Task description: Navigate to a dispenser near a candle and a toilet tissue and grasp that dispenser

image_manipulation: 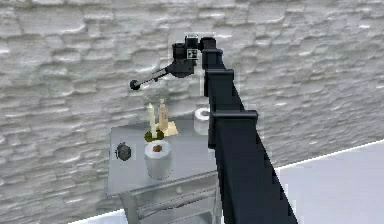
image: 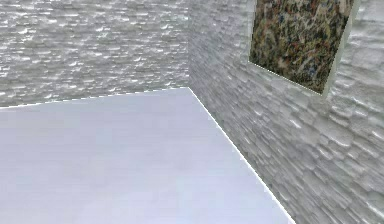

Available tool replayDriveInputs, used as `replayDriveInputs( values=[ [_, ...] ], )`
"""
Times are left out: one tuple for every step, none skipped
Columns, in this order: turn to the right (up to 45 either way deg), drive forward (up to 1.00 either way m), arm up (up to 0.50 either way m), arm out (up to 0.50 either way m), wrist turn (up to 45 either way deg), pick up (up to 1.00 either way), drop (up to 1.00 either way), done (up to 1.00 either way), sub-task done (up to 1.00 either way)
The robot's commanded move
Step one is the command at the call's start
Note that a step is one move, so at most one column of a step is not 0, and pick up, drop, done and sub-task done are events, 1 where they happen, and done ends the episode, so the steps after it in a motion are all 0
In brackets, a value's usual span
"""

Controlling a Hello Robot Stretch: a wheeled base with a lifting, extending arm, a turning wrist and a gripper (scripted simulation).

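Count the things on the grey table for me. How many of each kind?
On the table, as far as I can make out:
Paper rolls: 2
Bottles: 1
Candles: 1
Dark round thing: 1
Yellow block: 1
Green blob: 1
Total: 7

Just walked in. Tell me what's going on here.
A Stretch robot stands beside a small grey cabinet against a stone wall, with its arm stretched out over it. The jaws hang in front of bare wall above the cabinet, holding nothing. Below them stand a white candle and, to its right, a slim bottle, the dispenser. A tissue roll sits in front of them and a second roll is next to the arm. Ahead of the robot is bare floor and a framed picture on the wall.
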Motion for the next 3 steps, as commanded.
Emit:
replayDriveInputs(
  values=[
    [0.0, 0.00, -0.28, 0.00, 0.0, 0.00, 0.00, 0.00, 0.00],
    [0.0, 0.00, 0.10, 0.00, 0.0, 0.00, 0.00, 0.00, 0.00],
    [0.0, 0.00, 0.18, 0.00, 0.0, 0.00, 0.00, 0.00, 0.00]
  ],
)
